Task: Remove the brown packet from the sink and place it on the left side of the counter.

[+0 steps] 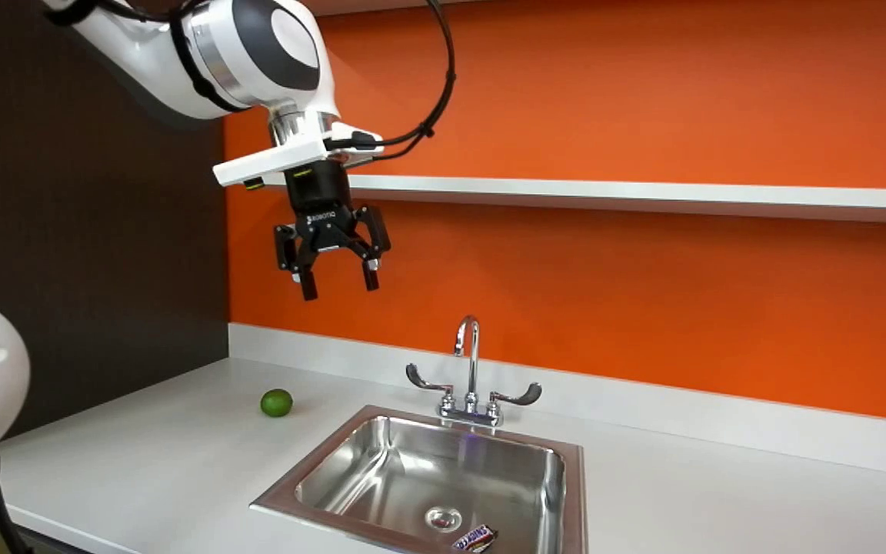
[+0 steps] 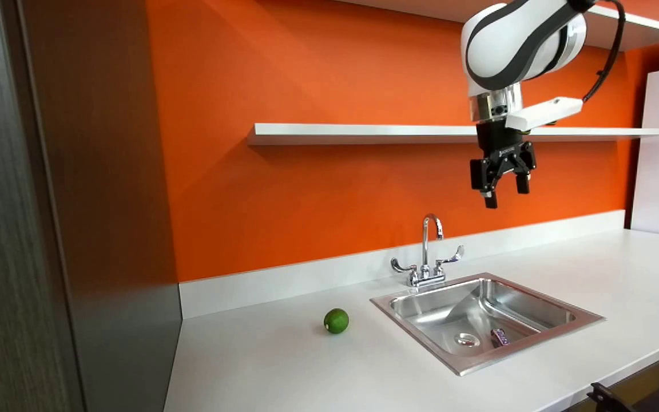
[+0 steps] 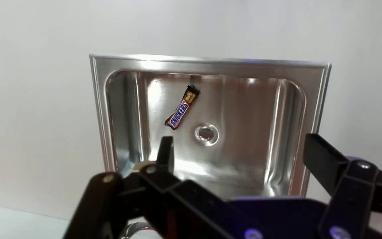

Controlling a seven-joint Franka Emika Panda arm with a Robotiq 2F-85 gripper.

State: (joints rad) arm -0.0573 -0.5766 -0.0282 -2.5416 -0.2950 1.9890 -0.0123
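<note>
1. Packet (image 3: 181, 108), brown, lettered SNICKERS. Lies on the floor of the sink (image 3: 211, 67), to the near right of the drain (image 3: 206, 133), beside it and not touching.
2. Gripper (image 1: 341, 283), one. Jaws spread wide, nothing between them. Hangs well above the sink.
3. Bearing of packet from jaws, as judged: below, toward the near side and somewhat right. Wrist view stands reversed, the tap (image 1: 472, 385) showing at its bottom edge; allowance made.
4. Long axis of packet: more near-to-far than left-to-right, its near end canted left. Line between the fingertips (image 3: 166, 149): roughly left to right, so it crosses the packet's axis at a slant. A small turn of the gripper would, it is judged, bring the fingertips square to the narrow width.
5. Step in hand, as judged: the approach; packet not yet lifted. Next move should carry the gripper down, near and right.
6. Hazard, as judged: the sink's near wall, close to the packet's near end; a fingertip might meet it on the way down. Tap, at the far side, seems out of the way.
7. Counter (image 1: 143, 462), left part: destination. Bears one lime (image 1: 277, 402), left of the sink, toward the far side; packet best set apart from it.
</note>
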